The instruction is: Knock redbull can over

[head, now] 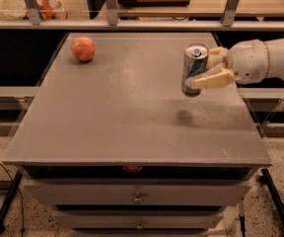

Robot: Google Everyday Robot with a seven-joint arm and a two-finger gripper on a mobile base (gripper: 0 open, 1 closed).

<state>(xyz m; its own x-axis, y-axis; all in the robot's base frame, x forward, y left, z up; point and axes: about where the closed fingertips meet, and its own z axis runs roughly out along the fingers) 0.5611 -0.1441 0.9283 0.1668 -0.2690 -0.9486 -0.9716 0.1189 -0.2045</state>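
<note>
Nearest the camera, 2 drawers (138,197) sit under the grey table (107,122). Further back on the right, a small dark shadow (184,116) lies on the tabletop. Above it the redbull can (194,68) hangs upright and clear of the surface, silver top showing. The gripper (203,70) reaches in from the right edge and its 2 tan fingers are clamped on the can's sides. At the far left corner rests 1 orange fruit (83,49), well apart from the can.
</note>
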